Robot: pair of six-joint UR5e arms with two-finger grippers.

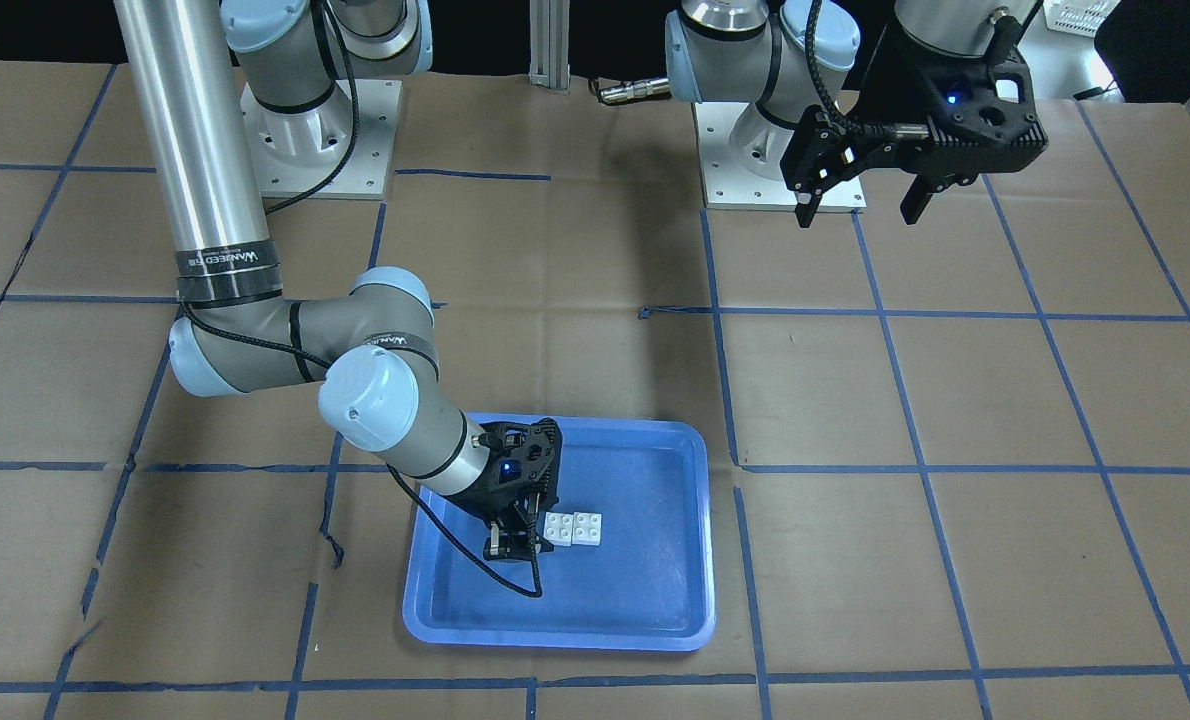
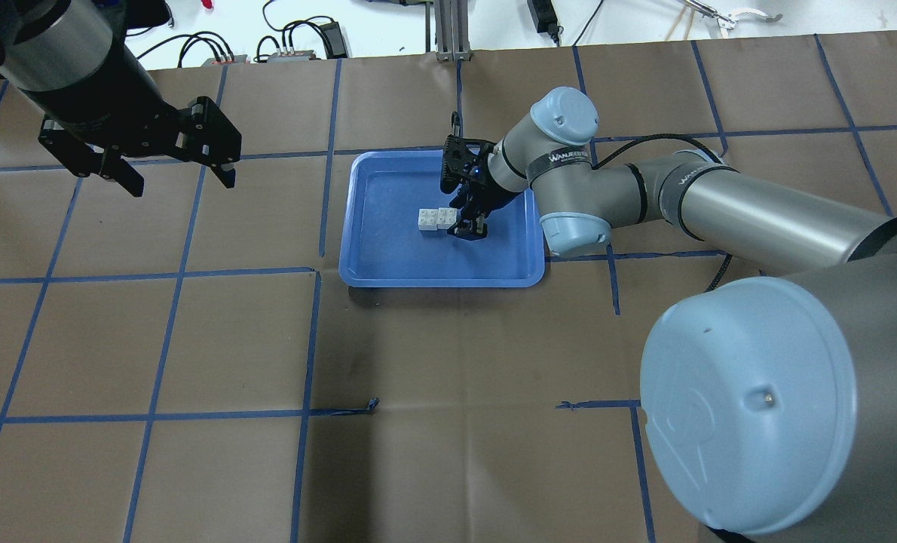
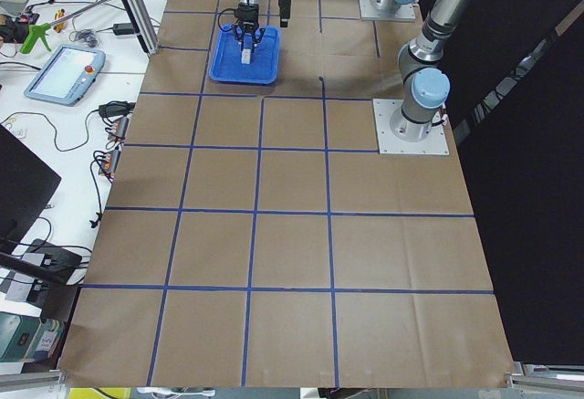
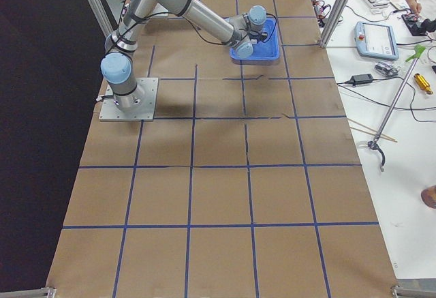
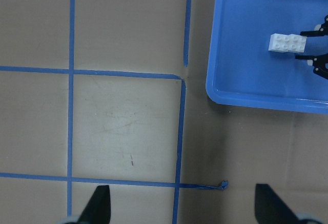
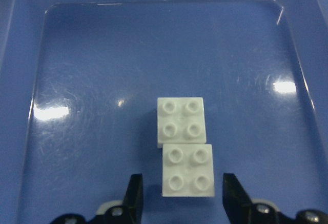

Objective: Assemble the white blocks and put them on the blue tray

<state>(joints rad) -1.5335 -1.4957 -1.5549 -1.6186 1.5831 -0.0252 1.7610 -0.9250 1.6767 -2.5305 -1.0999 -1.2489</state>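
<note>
Two white blocks (image 1: 573, 528) lie side by side and touching, slightly offset, studs up, in the middle of the blue tray (image 1: 655, 600). My right gripper (image 1: 515, 545) is low in the tray, open, right beside the blocks. In the right wrist view its fingertips (image 6: 134, 193) flank the nearer block (image 6: 187, 169) without closing on it; the farther block (image 6: 180, 121) lies just beyond. My left gripper (image 2: 179, 181) is open and empty, high above the table, well to the left of the tray (image 2: 388, 256). The left wrist view shows the blocks (image 5: 288, 43) in the tray (image 5: 246, 85).
The table is covered in brown paper with a blue tape grid (image 2: 313, 339). The two arm bases (image 1: 315, 140) stand at the robot's edge. Cables and a pendant (image 3: 64, 70) lie on a side bench beyond the tray.
</note>
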